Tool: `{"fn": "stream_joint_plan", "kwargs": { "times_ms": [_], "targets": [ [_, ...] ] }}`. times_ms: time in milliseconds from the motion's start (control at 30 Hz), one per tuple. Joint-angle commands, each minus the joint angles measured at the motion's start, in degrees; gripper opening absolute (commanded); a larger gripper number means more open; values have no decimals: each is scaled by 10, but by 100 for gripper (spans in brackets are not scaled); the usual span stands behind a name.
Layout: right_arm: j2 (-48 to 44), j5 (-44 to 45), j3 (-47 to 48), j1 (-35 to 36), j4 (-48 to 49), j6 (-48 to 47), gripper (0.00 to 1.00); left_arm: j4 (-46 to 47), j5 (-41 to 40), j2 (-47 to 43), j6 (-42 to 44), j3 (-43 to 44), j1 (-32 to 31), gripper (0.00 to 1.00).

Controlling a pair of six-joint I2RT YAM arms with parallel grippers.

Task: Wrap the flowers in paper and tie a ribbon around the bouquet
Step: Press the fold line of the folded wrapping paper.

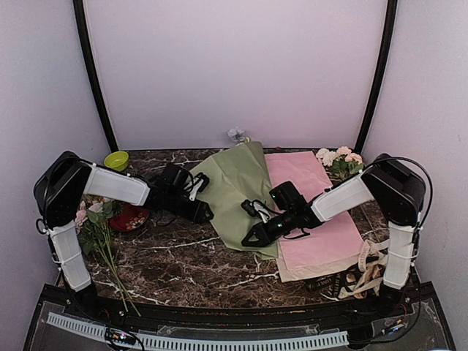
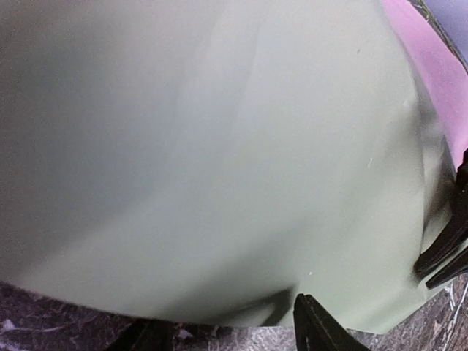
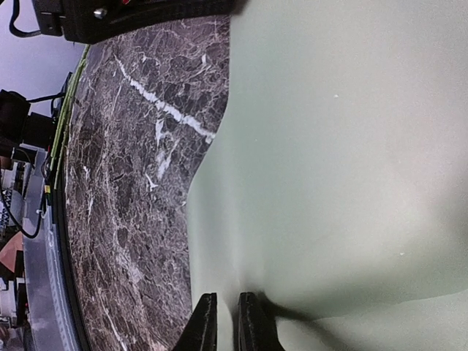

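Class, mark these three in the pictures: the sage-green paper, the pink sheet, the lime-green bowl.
sage-green paper (image 1: 234, 186): top external view, its flat middle.
pink sheet (image 1: 296, 172): top external view, its bare far part.
lime-green bowl (image 1: 116, 160): top external view, its hollow inside.

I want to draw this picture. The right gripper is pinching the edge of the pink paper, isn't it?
No, wrong paper. The right gripper is pinching the edge of the green paper; the right wrist view shows it.

top: above-behind, far | wrists: close, both on paper (image 2: 219, 146)
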Motion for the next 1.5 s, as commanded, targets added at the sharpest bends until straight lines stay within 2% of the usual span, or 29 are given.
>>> {"fn": "stream_joint_plan", "kwargs": {
  "times_ms": [0, 100, 233, 333, 567, 767, 933, 1000, 1200, 1467],
  "targets": [
    [17, 16, -13, 19, -31, 9, 12, 8, -14, -85, 59, -4, -4, 59],
    [22, 16, -10, 21, -30, 6, 12, 21, 3, -91, 80, -1, -40, 59],
    [22, 20, -7, 23, -29, 6, 12, 63, 36, -44, 35, 14, -48, 58],
    [23, 27, -4, 28, -33, 5, 12, 59, 58, -23, 15, 45, -50, 57],
    [22, 33, 1, 30, -33, 4, 11, 46, 15, -34, 46, 48, -65, 56],
    [21, 37, 2, 31, -35, 6, 11, 59, -58, -136, 70, -2, -65, 58],
    [22, 39, 6, 31, -41, 5, 11, 93, -14, -175, 87, -19, -76, 58],
    [21, 41, 6, 31, -41, 6, 11, 115, -1, -151, 60, -25, -77, 58],
    [19, 49, 12, 37, -47, 5, 11, 87, -18, -36, 11, 24, -77, 55],
    [-5, 57, 33, 41, -57, 8, 12, 58, -23, 29, 19, 30, -76, 55]
  ]
}}
